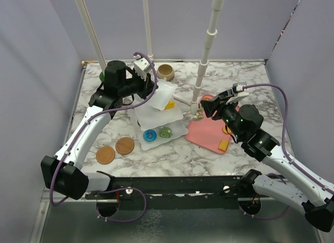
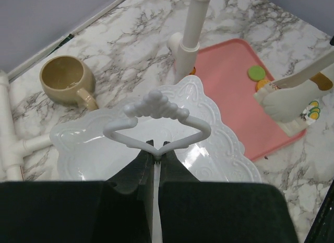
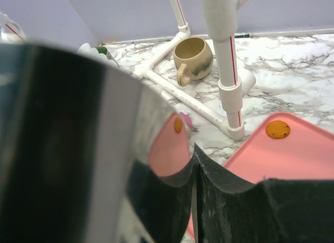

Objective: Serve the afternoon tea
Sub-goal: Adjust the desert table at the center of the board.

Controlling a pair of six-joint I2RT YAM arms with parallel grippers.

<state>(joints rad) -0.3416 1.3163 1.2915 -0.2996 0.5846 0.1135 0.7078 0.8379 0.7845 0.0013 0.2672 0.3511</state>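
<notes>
White stand, handle pinched in left claw, right claw gripping metal tongs

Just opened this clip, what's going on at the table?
The left pincer is shut on the looped handle atop the white tiered stand in the middle of the table. A blue donut and a green swirl pastry lie on its bottom plate. The right pincer holds metal tongs over the pink tray, where a few pastries lie. A tan mug sits at the back.
</notes>
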